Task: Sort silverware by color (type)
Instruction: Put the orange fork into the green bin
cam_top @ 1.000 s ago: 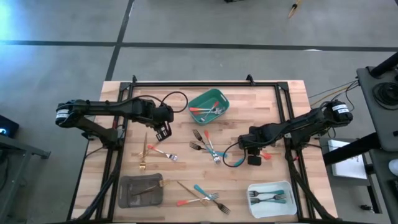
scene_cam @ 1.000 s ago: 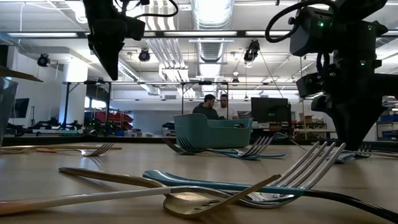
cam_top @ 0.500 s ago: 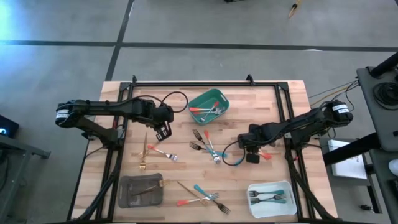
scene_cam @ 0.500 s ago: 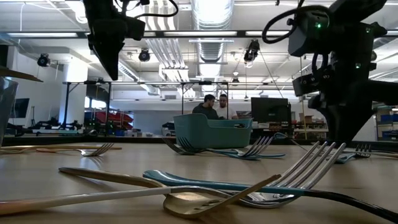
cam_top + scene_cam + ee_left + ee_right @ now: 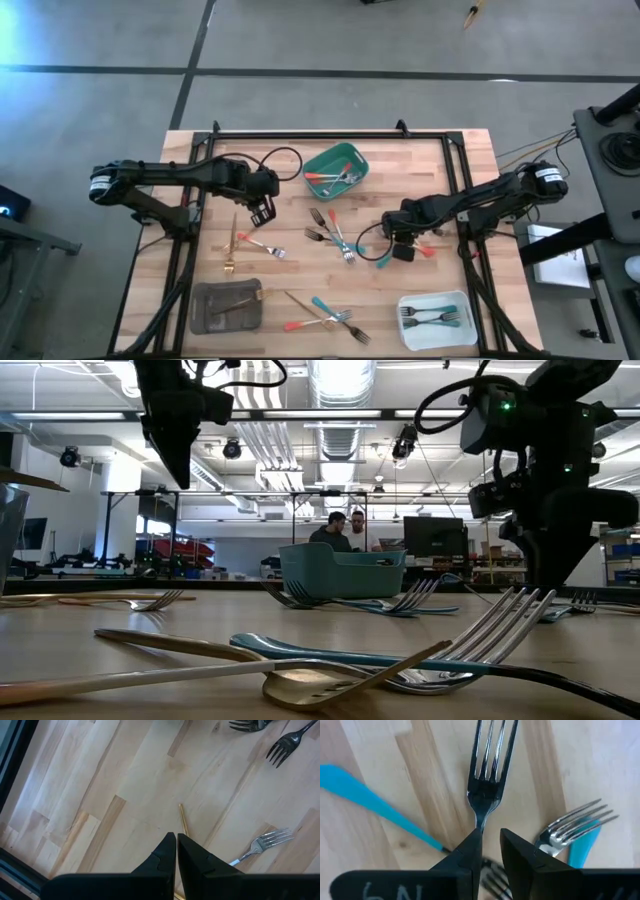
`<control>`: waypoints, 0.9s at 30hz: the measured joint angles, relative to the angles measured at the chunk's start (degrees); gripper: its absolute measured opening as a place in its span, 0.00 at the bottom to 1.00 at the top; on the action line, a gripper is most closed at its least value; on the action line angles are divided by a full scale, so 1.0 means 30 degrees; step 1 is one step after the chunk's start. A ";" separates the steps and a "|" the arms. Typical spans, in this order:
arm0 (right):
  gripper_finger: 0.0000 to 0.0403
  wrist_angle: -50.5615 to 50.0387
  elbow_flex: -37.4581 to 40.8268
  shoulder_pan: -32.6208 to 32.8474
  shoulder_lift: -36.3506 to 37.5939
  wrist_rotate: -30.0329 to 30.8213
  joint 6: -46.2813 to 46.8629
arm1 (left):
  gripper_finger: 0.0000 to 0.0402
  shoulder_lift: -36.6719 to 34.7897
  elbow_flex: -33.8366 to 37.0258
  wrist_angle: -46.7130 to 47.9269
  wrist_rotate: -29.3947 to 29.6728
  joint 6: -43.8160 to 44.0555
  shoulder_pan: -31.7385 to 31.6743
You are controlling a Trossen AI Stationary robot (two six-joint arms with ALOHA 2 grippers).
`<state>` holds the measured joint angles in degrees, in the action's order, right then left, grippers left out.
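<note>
**A:** How do the right arm's jaws stand?

**B:** Narrow, but still open over the neck of a silver fork (image 5: 487, 765). The right gripper (image 5: 490, 837) is over it just right of the table's middle, tines pointing ahead. The fingers hide the handle from the wrist camera. From above, a teal sliver beside the gripper may be that handle.

**A:** And the left?

**B:** The left gripper (image 5: 176, 845) is pressed shut on nothing. It hovers left of centre, over the far tip of a gold fork (image 5: 232, 245).

**A:** So which step is this?

**B:** I judge the fork is not yet picked and the grasp comes next. If the handle is teal, it belongs in the white tray (image 5: 402, 322) at the near right. The lift must clear two neighbours close by, a teal-handled fork (image 5: 575, 827) and a loose teal handle (image 5: 370, 795).

**A:** What's the count?

**B:**
- **White tray:** two teal-handled forks.
- **Green tray (image 5: 357, 153), far middle:** red-orange handles, perhaps three, though they overlap.
- **Grey tray (image 5: 200, 315), near left:** one gold piece.
- **Loose on the table:**
  - the gold fork, with a red-handled fork (image 5: 262, 246) beside it on the left;
  - about four pieces in the middle cluster (image 5: 330, 235);
  - about four mixed pieces in the near cluster (image 5: 325, 315);
  - one red-handled piece (image 5: 428, 251) just right of the right gripper.
</note>
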<state>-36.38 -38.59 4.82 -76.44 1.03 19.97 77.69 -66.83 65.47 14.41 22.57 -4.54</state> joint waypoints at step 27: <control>0.16 0.0403 0.0169 -0.0379 -0.0182 -0.1281 0.0656 | 0.00 0.0000 0.0000 0.0036 0.0000 -0.0286 -0.0004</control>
<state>-35.17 -38.09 3.68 -76.99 -2.81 21.93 77.69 -66.83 65.58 14.41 21.71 -4.55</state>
